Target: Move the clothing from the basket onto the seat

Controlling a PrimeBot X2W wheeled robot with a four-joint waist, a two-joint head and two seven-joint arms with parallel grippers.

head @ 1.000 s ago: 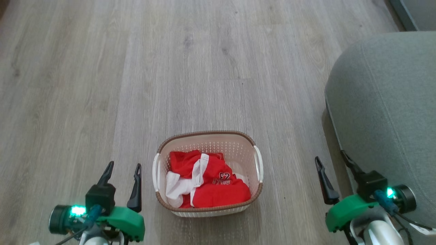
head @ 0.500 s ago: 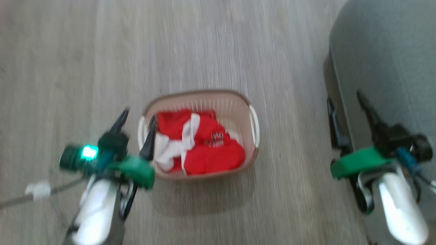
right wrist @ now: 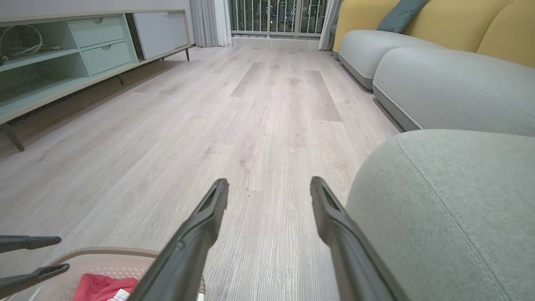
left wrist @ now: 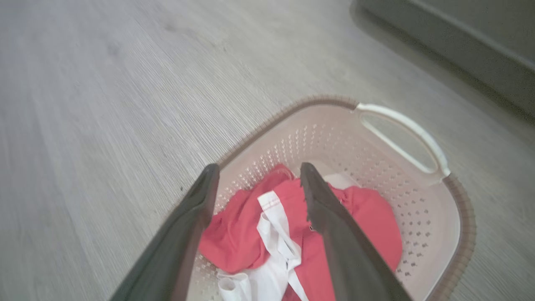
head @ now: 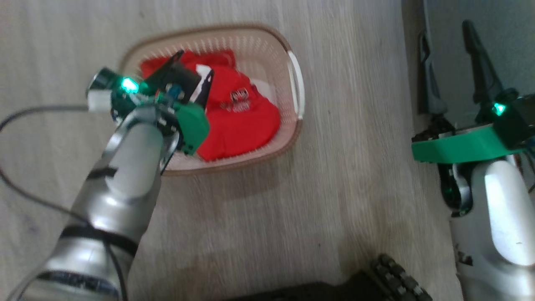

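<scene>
Some crumpled red, white-trimmed clothing

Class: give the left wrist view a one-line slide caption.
Jaws open, left gripper hovers over red clothing in the cream basket on wood floor.

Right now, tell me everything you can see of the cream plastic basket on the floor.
The small rectangular cream plastic basket stands upright on the pale wood-look floor. Its walls are perforated, its rim brown and woven-looking, with a white handle on each end. Crumpled red and white clothing lies inside. The dark-fingered left gripper hangs over it, jaws open, holding nothing.
</scene>
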